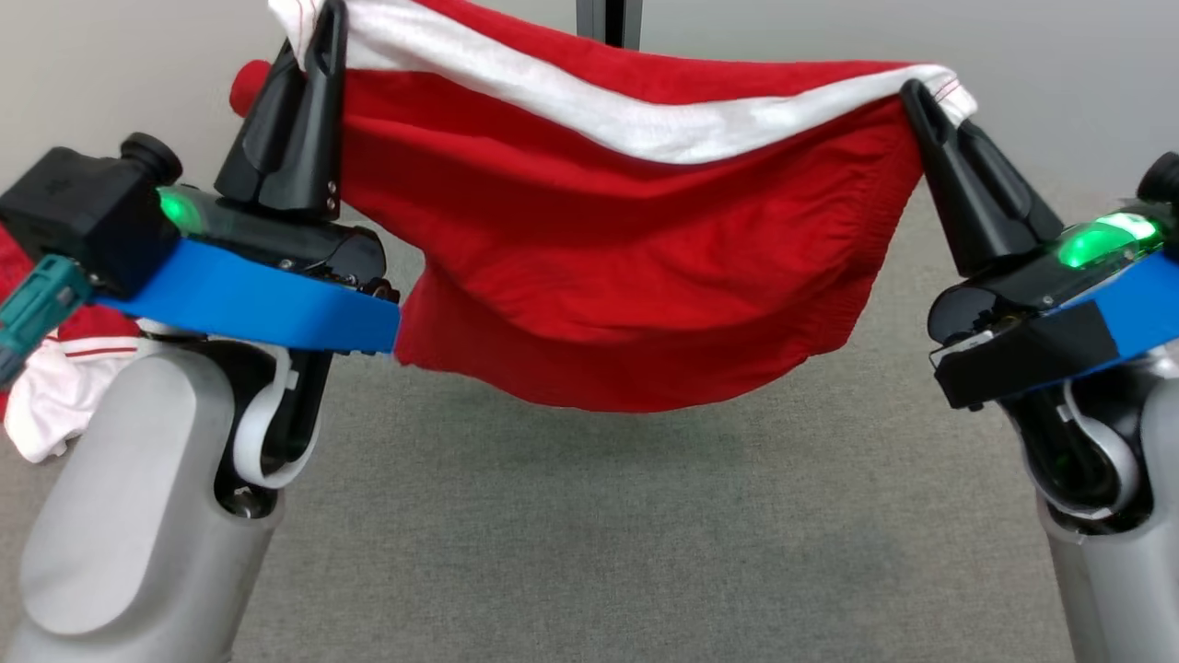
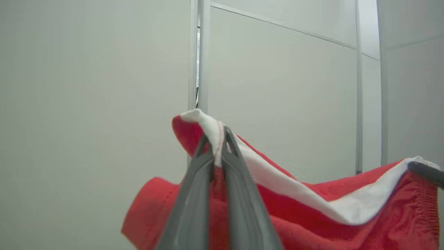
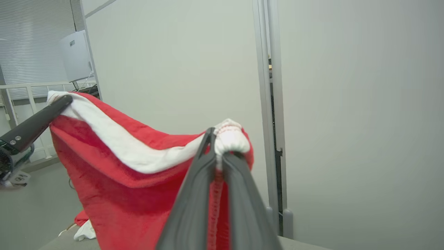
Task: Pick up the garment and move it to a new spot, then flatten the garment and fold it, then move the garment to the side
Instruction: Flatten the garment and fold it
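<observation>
While both arms are holding it up, the red knit garment w/ white top band [image 1: 599, 276] is hanging spread betw. the two grippers, above the grey felt-like counter [image 1: 571, 552]. Its lower edge is sagging mid-span, appearing clear of the surface. L gripper [image 1: 324, 37] is clamping the band's left corner, fingers together on cloth; R gripper [image 1: 921, 103] is pinching the right corner likewise. Top edge is dipping slightly betw. them. A red-and-white cloth heap [image 1: 55, 396] is lying by the L forearm, apart from the garment.
</observation>
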Tool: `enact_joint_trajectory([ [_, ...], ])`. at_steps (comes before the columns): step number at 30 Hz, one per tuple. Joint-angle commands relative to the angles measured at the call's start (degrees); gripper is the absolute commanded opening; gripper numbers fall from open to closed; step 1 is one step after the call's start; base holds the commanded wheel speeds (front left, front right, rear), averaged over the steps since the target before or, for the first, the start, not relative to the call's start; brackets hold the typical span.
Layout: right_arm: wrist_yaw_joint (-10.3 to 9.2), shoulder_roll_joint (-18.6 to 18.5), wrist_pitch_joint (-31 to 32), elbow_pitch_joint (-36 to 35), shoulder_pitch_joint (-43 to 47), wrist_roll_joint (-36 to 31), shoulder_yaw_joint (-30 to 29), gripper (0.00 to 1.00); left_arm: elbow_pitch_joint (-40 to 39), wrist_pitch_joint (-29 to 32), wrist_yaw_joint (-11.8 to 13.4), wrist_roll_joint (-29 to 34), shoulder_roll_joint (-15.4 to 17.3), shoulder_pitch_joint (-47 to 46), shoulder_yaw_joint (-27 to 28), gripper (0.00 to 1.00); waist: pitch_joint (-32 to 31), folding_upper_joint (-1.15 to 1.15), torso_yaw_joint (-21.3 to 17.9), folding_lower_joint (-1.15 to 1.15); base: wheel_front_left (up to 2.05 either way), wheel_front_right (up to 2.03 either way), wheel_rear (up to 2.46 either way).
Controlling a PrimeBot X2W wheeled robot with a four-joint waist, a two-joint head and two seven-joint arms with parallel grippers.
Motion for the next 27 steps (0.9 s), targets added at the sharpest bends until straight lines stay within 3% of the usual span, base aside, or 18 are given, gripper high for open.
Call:
enact_joint_trajectory([
  [1,0.01,-0.07,1.28,-2.43,0.66,-0.65,-0.6,0.0,-2.19,0.46,0.55,0.48,0.75,-0.37,0.45,0.0,-1.24,0.0,-0.62,0.0,0.0,0.0,0.0],
  [7,0.01,0.41,7.45,-11.33,1.85,-3.84,-1.87,0.0,-11.28,4.61,2.58,0.29,3.25,1.28,1.35,0.0,-2.91,0.0,-1.01,0.0,0.0,0.0,0.0],
  [12,0.01,1.1,11.01,-12.34,2.91,-4.51,-3.31,0.0,-13.98,8.42,3.53,-1.12,4.51,2.02,1.7,0.0,-1.24,0.0,-0.92,0.0,0.0,0.0,0.0],
  [19,0.01,0.99,9.05,-3.13,-4.81,-7.96,-2.49,0.0,-6.18,10.09,2.0,-3.09,4.22,-3.51,2.36,0.0,6.13,0.0,-0.43,0.0,0.0,0.0,0.0],
  [27,0.01,1.39,-1.37,14.14,-26.22,-18.06,-1.18,0.0,8.28,3.65,-0.76,0.96,0.53,-22.0,1.65,0.0,16.27,0.0,0.7,0.0,0.0,0.0,0.0],
])
